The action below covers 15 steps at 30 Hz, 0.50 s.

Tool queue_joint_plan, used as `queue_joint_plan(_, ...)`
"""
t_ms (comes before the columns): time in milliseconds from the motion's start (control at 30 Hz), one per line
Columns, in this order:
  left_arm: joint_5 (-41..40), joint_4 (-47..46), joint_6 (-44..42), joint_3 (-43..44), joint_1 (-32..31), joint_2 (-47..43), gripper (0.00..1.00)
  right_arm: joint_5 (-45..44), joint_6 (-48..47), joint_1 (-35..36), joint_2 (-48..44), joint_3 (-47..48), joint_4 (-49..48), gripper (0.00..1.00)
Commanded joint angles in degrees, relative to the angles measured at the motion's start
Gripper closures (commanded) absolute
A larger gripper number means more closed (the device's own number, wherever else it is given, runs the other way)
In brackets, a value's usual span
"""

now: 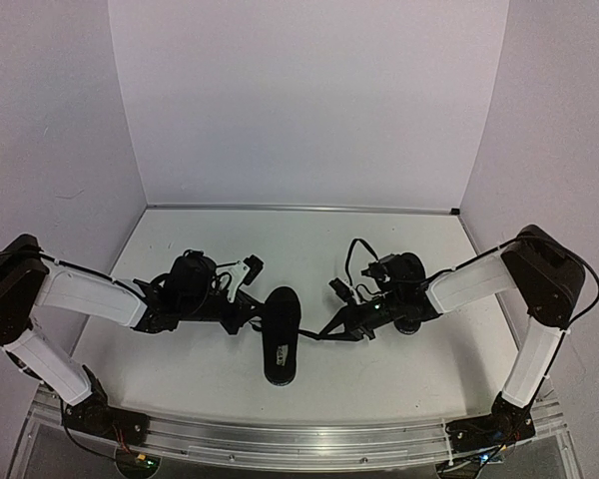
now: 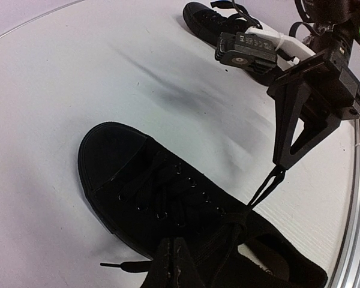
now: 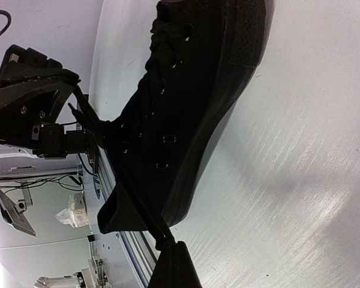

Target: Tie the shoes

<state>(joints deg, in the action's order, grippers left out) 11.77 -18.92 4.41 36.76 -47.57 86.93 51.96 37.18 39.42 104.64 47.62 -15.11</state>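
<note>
Two pinches on thin lace are where I think this could fail; my right gripper (image 2: 280, 165) is closed on a taut strand (image 2: 263, 191) running to the near shoe (image 1: 283, 339), which lies lengthwise mid-table (image 1: 180, 379) between my arms; my left gripper (image 2: 171, 264) is pinched on the other strand (image 3: 84, 114); pulling harder may slip a strand out of my fingers, or drag the light shoe sideways instead of tightening anything. Count: two shoes, the second shoe (image 2: 213, 17) well apart beyond my right gripper; two grippers; two strands held; one loose lace tip (image 2: 117, 264).
</note>
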Motion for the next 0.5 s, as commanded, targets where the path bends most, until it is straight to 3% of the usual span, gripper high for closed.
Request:
queue_joint_plan(0, -1.73, 1.05, -0.61, 3.20, 0.30, 1.52, 1.00, 0.46, -1.41, 0.15, -0.35, 1.01, 0.96, 1.00)
queue_joint_plan(400, -2.96, 5.14, -0.81, 9.44, 0.37, 6.86, 1.00, 0.80, -1.93, 1.41, 1.09, 2.48, 1.12, 1.00)
queue_joint_plan(467, -3.07, 5.12, -0.56, 9.41, 0.37, 6.88, 0.92, 0.86, -1.93, 1.45, 1.19, 2.56, 1.14, 1.00)
